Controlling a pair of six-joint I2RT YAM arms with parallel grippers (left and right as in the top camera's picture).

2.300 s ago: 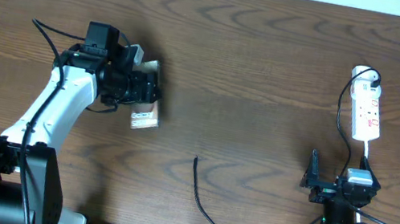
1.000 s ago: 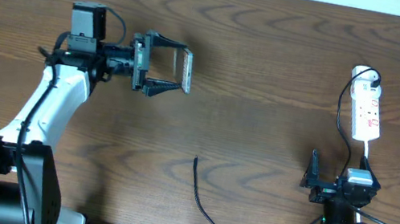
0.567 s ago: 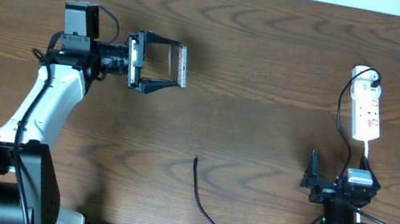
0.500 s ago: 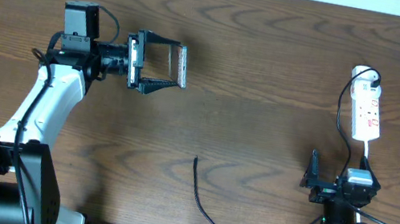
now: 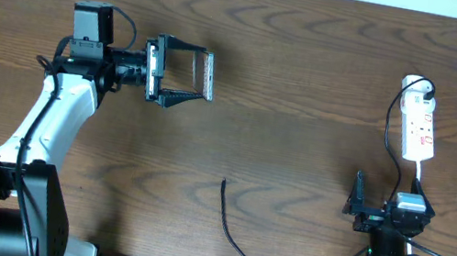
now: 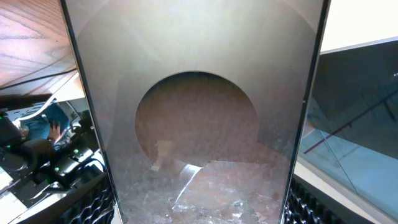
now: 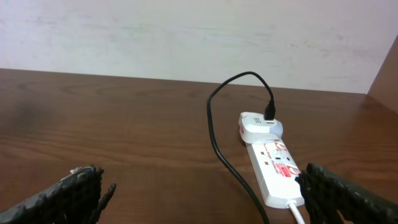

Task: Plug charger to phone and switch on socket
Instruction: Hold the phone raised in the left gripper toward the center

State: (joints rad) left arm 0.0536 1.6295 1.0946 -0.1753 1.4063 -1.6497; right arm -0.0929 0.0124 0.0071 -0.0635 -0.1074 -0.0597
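My left gripper (image 5: 203,74) is shut on the phone (image 5: 208,75) and holds it on edge above the table at the back left. In the left wrist view the phone's bronze-brown face (image 6: 199,124) fills the span between the two fingers (image 6: 93,202). The charger (image 5: 229,235) lies on the table in front, its free tip (image 5: 223,181) pointing away from me. Its other end runs to a white adapter (image 7: 261,127) on the socket (image 5: 419,123), a white power strip (image 7: 273,163) at the right. My right gripper (image 5: 386,201) stands open and empty just in front of the socket.
Bare wooden tabletop (image 5: 305,113) lies between the held phone and the socket. The socket's white cord (image 7: 297,213) leads toward my right arm's base. A pale wall (image 7: 186,37) runs along the table's far edge.
My left gripper lifted the phone off the table, turned it on edge and shifted it slightly away from me. It has been still for the last half second. The right arm has not moved.
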